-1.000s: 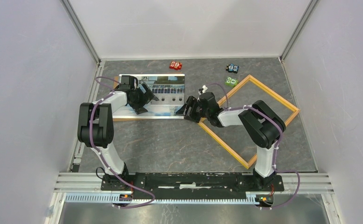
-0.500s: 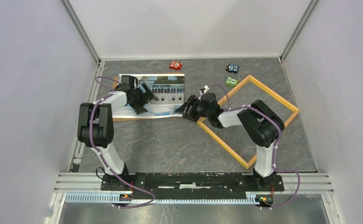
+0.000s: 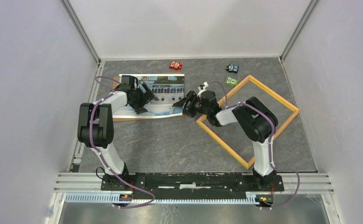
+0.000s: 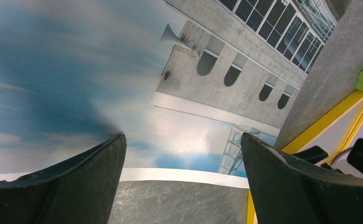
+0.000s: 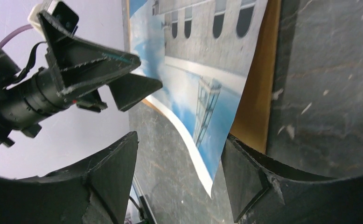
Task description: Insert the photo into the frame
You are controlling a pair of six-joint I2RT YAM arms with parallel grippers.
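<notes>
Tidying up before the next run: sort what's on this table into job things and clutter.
Job: the photo; the frame; brown backing board under the photo.
Lying about: small red piece; small black-and-blue piece; small green piece.

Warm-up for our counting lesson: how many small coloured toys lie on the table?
3. The red toy lies at the far edge beyond the photo, the blue toy further right, the green toy outside the frame, by its far corner. Others may be hidden.
</notes>
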